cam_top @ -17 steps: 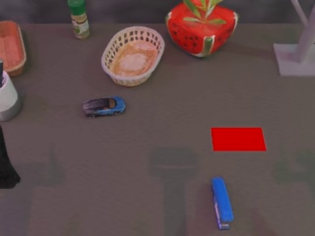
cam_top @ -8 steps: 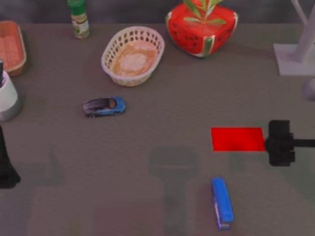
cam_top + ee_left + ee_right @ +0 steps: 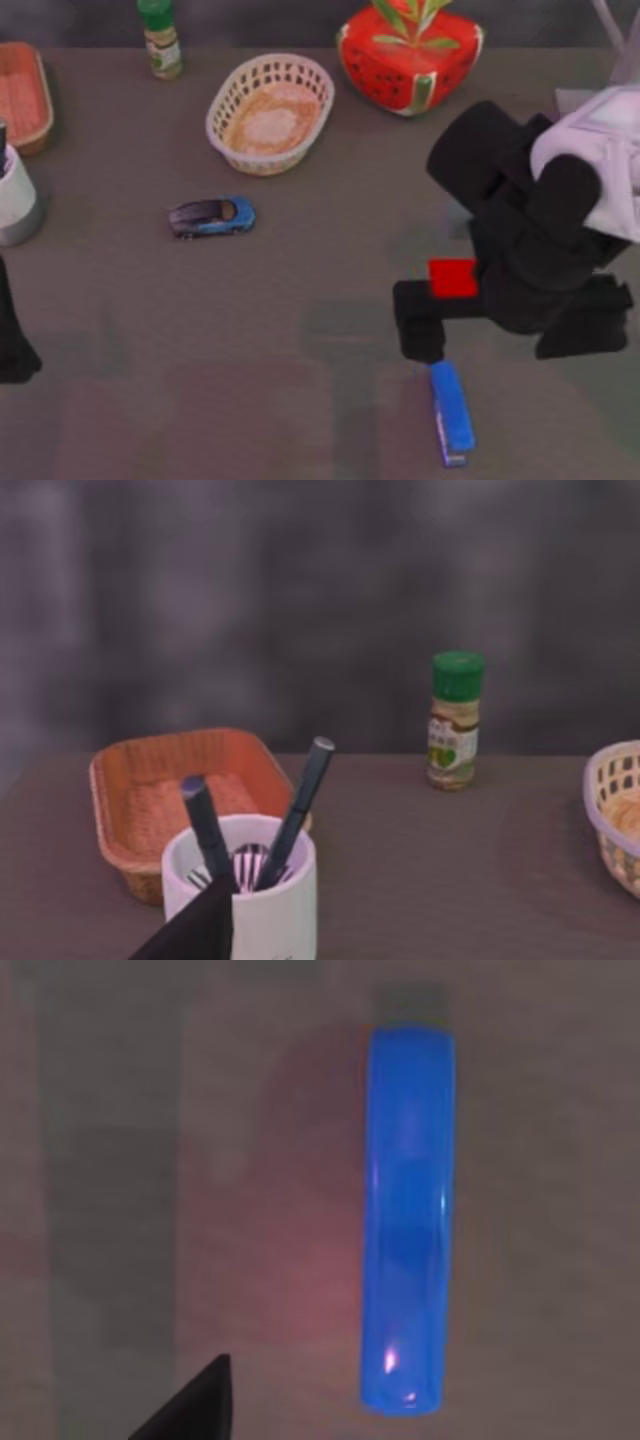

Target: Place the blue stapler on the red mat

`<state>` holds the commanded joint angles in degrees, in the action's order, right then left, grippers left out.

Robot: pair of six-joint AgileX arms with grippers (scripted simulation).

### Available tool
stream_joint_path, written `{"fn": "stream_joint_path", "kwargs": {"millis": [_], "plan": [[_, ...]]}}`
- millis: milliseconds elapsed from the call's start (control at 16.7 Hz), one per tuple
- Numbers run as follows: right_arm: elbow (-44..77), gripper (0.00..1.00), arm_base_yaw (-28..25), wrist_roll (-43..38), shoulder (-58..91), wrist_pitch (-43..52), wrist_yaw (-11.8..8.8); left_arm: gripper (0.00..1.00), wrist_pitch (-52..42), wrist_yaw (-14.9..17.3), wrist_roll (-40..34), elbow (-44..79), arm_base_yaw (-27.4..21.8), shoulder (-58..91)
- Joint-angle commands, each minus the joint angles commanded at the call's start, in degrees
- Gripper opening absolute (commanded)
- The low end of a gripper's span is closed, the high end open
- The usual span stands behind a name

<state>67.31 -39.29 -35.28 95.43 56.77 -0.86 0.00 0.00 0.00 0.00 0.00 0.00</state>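
Left arm parked at the table's left edge, far left of the stapler; its black gripper is partly seen in the top view, with a dark sliver in the left wrist view in front of a white pen cup (image 3: 245, 895), w/ an orange tray (image 3: 190, 790) and a spice jar (image 3: 455, 720) behind.

Toy car (image 3: 211, 216) sits well left of the stapler and farther up the table, just below a wicker basket (image 3: 270, 110).

Blue stapler (image 3: 451, 412) lies flat near the table's front edge, lengthwise front to back, silvery tip toward the front.

Right gripper (image 3: 430, 325) hangs just above the stapler's back end in the top view, not touching it. Can't tell if its fingers are open or closed; right wrist view shows only one dark fingertip (image 3: 195, 1405), beside the stapler (image 3: 408, 1215), apart from it.

Red mat (image 3: 452, 278) lies just beyond the stapler, mostly covered by the right arm. Watermelon pot (image 3: 408, 55) is at the back, well beyond the stapler.
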Motion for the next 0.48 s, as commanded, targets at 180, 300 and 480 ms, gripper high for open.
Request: {"fn": "stream_joint_path", "kwargs": {"millis": [180,300,480], "plan": [[4.5,1.0,-2.4,-2.2,5.7,3.3,0.1,1.0,0.0,0.0,0.0,0.0,0.0,0.0],[5.4,1.0,-2.9,-2.7,6.9,4.0,0.1,1.0,0.0,0.0,0.0,0.0,0.0,0.0],[5.4,1.0,-2.9,-2.7,6.9,4.0,0.1,1.0,0.0,0.0,0.0,0.0,0.0,0.0]]}}
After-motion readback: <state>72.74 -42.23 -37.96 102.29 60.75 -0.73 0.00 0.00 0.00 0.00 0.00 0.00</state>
